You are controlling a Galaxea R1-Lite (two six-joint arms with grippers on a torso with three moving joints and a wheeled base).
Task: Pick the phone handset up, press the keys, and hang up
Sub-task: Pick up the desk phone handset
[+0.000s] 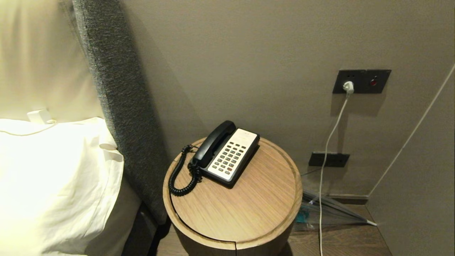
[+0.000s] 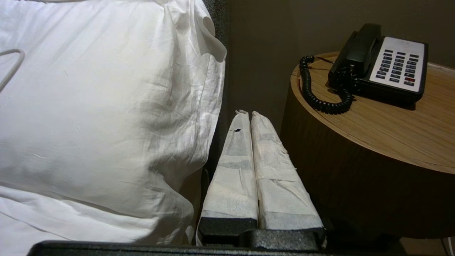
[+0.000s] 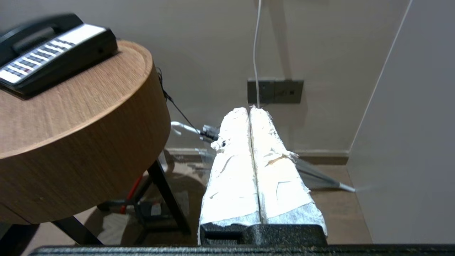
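The black phone handset [image 1: 214, 143] lies in its cradle along the left side of the black-and-white phone base [image 1: 233, 157], on a round wooden side table [image 1: 256, 206]. Its coiled cord [image 1: 179, 174] loops over the tabletop to the left. The keys [image 1: 228, 157] face up. In the left wrist view the handset [image 2: 357, 48] sits ahead and above my left gripper [image 2: 247, 113], which is shut, empty and low beside the table's drum. My right gripper [image 3: 248, 108] is shut, empty and low on the table's other side, with the phone base [image 3: 53, 53] off to one side. Neither arm shows in the head view.
A white pillow [image 1: 53, 177] and a grey padded headboard [image 1: 121, 99] stand left of the table. The wall behind carries a socket panel [image 1: 360, 81] with a white cable [image 1: 328, 142] hanging to the floor. A folded umbrella [image 1: 330, 209] lies on the floor at the right.
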